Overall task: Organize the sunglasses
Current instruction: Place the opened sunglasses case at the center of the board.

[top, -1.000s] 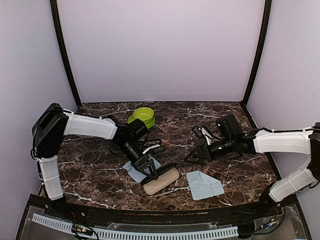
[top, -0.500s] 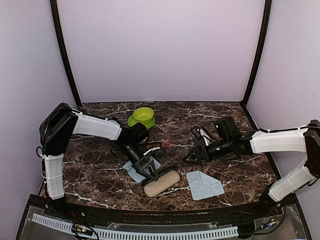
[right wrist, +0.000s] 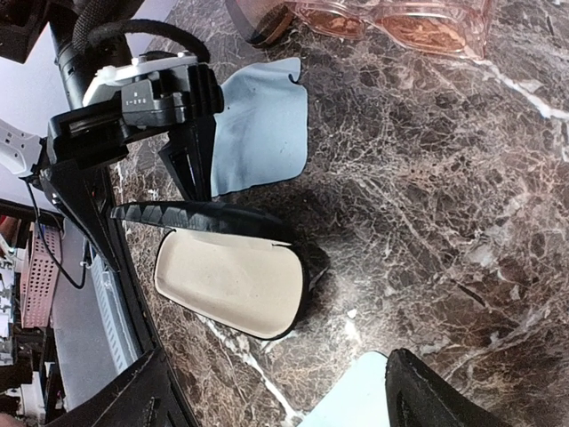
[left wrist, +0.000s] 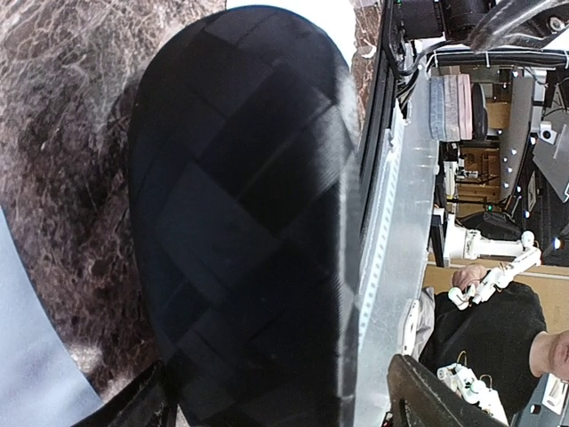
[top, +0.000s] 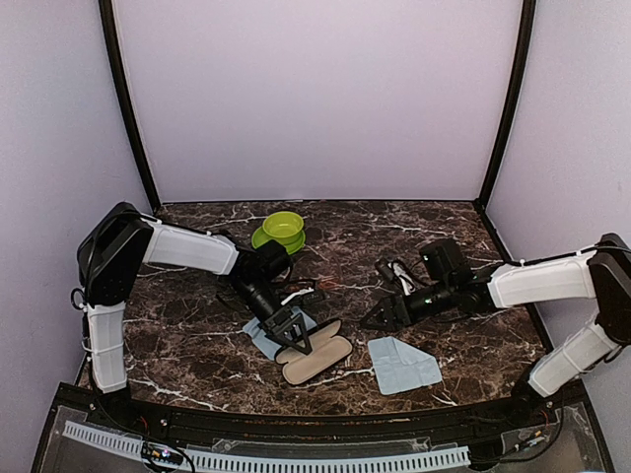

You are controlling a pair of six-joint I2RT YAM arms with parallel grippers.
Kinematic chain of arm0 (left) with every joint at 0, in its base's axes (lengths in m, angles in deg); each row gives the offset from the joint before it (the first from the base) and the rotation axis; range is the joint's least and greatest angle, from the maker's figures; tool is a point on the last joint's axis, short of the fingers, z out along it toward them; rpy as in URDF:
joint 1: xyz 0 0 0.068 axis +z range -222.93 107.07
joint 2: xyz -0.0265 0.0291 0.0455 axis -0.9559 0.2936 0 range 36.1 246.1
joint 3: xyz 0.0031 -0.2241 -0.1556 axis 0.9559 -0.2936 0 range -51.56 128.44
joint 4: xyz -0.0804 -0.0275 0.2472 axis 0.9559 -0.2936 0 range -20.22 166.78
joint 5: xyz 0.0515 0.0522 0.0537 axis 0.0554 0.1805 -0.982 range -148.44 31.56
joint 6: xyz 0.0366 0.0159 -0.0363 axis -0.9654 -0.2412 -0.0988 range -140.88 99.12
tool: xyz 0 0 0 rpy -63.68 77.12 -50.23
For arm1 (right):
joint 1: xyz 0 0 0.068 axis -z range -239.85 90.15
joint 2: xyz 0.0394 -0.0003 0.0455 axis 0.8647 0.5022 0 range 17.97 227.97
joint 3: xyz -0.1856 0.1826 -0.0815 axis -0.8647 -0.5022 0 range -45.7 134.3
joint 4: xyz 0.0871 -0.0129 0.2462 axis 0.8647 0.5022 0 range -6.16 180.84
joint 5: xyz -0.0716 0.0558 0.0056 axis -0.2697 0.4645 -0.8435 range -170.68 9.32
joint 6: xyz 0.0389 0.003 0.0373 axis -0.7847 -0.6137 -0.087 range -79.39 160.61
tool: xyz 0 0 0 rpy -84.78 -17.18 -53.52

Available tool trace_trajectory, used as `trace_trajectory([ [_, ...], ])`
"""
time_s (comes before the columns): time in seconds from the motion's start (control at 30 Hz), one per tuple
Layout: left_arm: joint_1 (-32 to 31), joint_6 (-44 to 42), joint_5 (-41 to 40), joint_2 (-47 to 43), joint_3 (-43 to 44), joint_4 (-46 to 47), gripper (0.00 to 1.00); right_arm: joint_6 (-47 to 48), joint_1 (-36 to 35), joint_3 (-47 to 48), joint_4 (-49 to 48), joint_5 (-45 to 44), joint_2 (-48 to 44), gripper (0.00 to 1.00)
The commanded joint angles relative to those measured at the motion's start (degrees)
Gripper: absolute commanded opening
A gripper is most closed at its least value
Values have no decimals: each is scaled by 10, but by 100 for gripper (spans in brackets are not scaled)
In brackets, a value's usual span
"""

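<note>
The reddish-brown sunglasses (right wrist: 400, 18) lie on the marble beyond the case, a faint reddish spot (top: 325, 286) in the top view. A black case (top: 314, 360) lies open near the front, its beige lining (right wrist: 231, 280) facing up and its dark lid (right wrist: 204, 218) standing on edge. My left gripper (top: 299, 340) straddles that lid (left wrist: 240, 222), jaws wide, with a gap beside the right finger (left wrist: 444, 391). My right gripper (top: 383, 315) hovers open to the right of the case, and its fingers (right wrist: 151, 391) have table and a corner of pale blue cloth between them. The black wire pair is only partly in view.
A green bowl (top: 284, 229) stands at the back left. One pale blue cloth (top: 258, 335) lies under the left wrist, another (top: 402, 365) to the right of the case below the right gripper. The metal table rail (left wrist: 391, 222) runs close by the case.
The left jaws have spread wider and loosened from the lid, and the case now lies more open. The right gripper has come down a little.
</note>
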Motion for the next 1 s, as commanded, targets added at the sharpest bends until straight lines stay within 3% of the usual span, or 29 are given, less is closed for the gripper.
trace_trajectory([
  [0.0, 3, -5, -11, -16, 16, -8, 84, -16, -16, -5, -30, -11, 16, 83],
  [0.37, 3, -1, -84, -41, 16, -11, 83, -63, -57, 32, -47, -61, 78, 72],
  [0.77, -4, 12, -174, -64, 26, -6, 65, -84, -66, 30, -62, -70, 91, 68],
  [0.97, -17, -20, -215, -51, 55, -30, 58, -71, -64, 33, 2, -123, 39, 68],
])
